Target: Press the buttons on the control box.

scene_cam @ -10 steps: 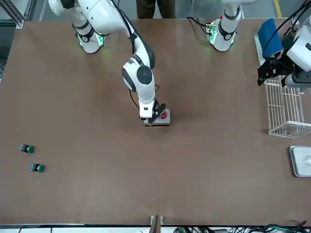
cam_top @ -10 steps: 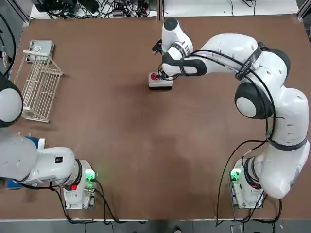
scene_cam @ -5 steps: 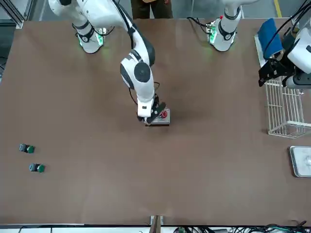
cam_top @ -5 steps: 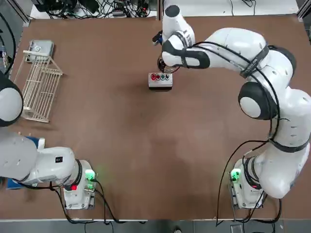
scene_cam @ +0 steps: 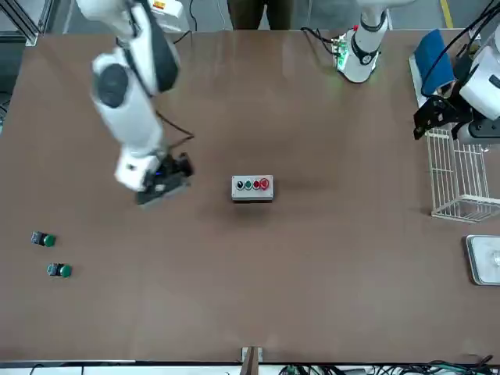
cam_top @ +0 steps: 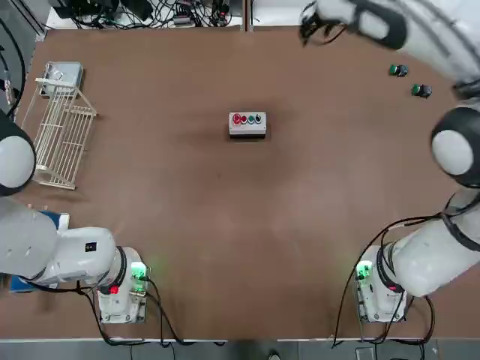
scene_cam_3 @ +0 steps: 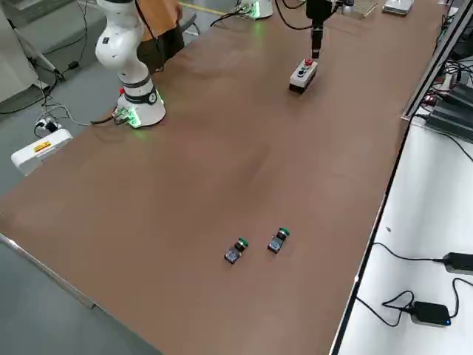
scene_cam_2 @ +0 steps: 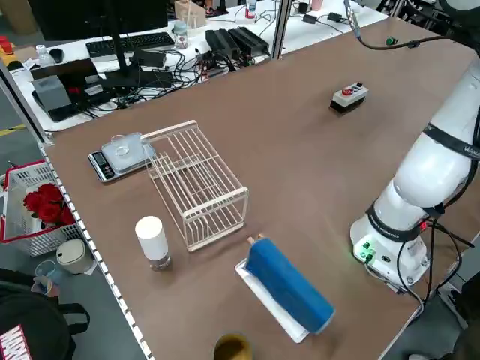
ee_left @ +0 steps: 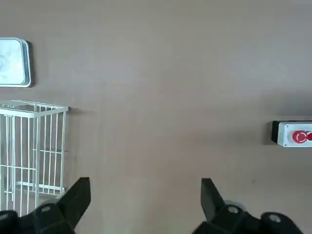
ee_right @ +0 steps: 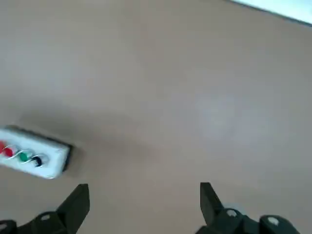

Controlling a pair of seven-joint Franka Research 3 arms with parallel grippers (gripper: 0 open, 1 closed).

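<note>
**Control box lies apart from both spread grippers**

The light grey control box [cam_top: 247, 127] rests on the table's far half, its row of round buttons [scene_cam: 256, 185] facing up: from the robot's left, a large red, a smaller red, a green and a black. The right gripper [ee_right: 145, 207], spread and holding nothing, hovers to the box's right. Farther right lie two loose green-topped button pieces [scene_cam_3: 236, 251] [scene_cam_3: 278, 240]. The left gripper [ee_left: 146, 207], also spread and empty, hangs near the white wire rack [scene_cam_2: 196, 184], well left of the box. An orange label [scene_cam_3: 42, 146] marks a white device off the table; its lettering is too small to read.
</note>
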